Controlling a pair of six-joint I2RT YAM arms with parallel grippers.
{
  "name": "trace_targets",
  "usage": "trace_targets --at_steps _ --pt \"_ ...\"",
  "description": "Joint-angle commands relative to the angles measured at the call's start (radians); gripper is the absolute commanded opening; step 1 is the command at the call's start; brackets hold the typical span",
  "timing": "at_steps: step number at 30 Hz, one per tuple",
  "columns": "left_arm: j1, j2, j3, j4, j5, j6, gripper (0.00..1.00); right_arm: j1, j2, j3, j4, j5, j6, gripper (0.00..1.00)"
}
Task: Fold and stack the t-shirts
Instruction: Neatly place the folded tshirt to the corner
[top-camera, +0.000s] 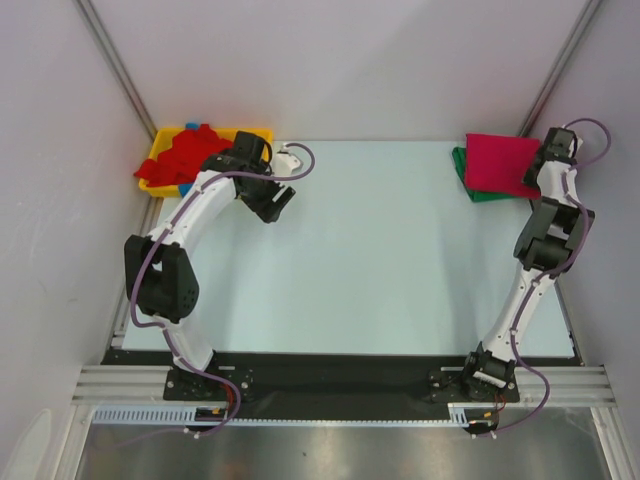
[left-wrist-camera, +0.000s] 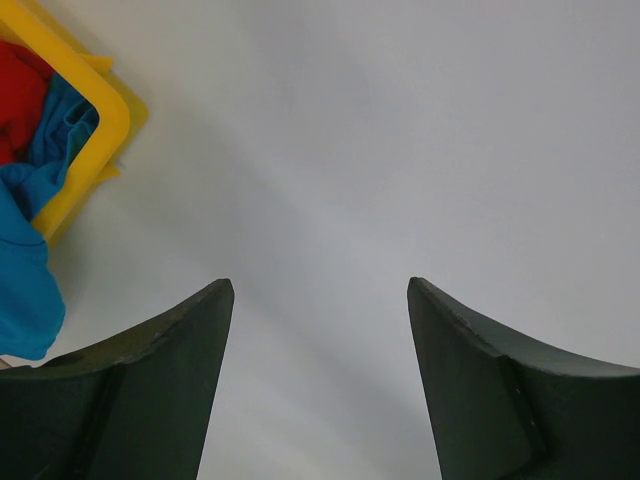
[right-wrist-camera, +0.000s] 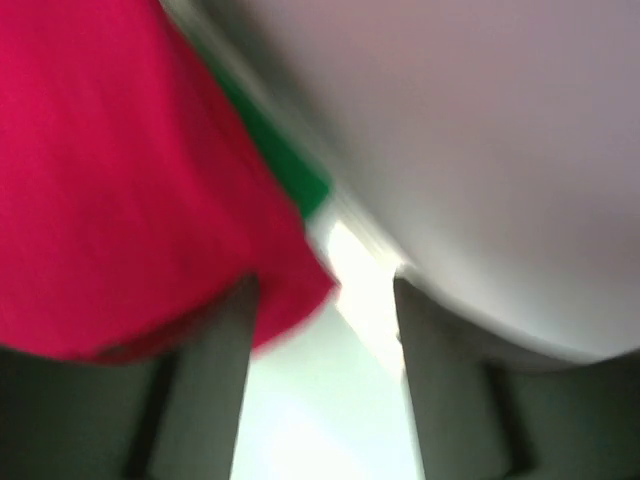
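Top external view: I see two clusters on the pale table (top-camera: 390, 250), a loose heap at 10 o'clock and a folded stack at 2 o'clock.
Unfolded heap: a red shirt (top-camera: 195, 150) lies crumpled in the yellow tray (top-camera: 255, 133), and a blue shirt (left-wrist-camera: 25, 270) spills over the tray's rim. It is soft matte cloth with no clean edge or long axis I can read.
Folded stack: the magenta-pink shirt (top-camera: 495, 162) is a flat, near-square pad on top of the green shirt (top-camera: 462, 165), which shows only as a thin border along its 9 and 6 o'clock sides.
Left claw (left-wrist-camera: 320, 285): fingers spread wide with nothing between them, over bare table just beside the tray.
Right claw (right-wrist-camera: 325, 282): blurred in its own camera, fingers apart with table showing in the gap. It sits at the 3 o'clock edge of the pink pad, and I cannot tell whether a finger touches the cloth.
Key relation: from the left claw the heap lies near, at 10 o'clock. The right arm is well apart from it, so I judge the left arm the one for the next pick.
Next move, my reading: pinch one layer only, since the red and blue folds are tangled and two shirts may rise together.
Materials: limp cloth, rigid glossy plastic tray, smooth table.
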Motion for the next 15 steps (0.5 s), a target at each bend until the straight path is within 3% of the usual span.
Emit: trace_targets --at_steps 1,7,10,12,15 --pt "0.007 -0.024 0.043 -0.006 0.002 0.016 0.77 0.034 -0.023 0.019 0.009 0.135 -0.084 0.63" --pt "0.007 -0.026 0.044 -0.004 0.009 0.013 0.77 0.140 -0.268 -0.208 0.189 0.261 -0.139 0.65" --pt "0.007 -0.029 0.044 -0.004 0.011 0.017 0.77 0.238 -0.363 -0.381 0.347 0.214 -0.270 0.66" --pt "0.009 -0.029 0.041 -0.003 0.011 0.019 0.77 0.304 -0.362 -0.424 0.362 0.127 -0.376 0.68" --pt "0.007 -0.032 0.042 -0.001 0.013 0.019 0.77 0.370 -0.295 -0.386 0.332 0.144 -0.478 0.69"
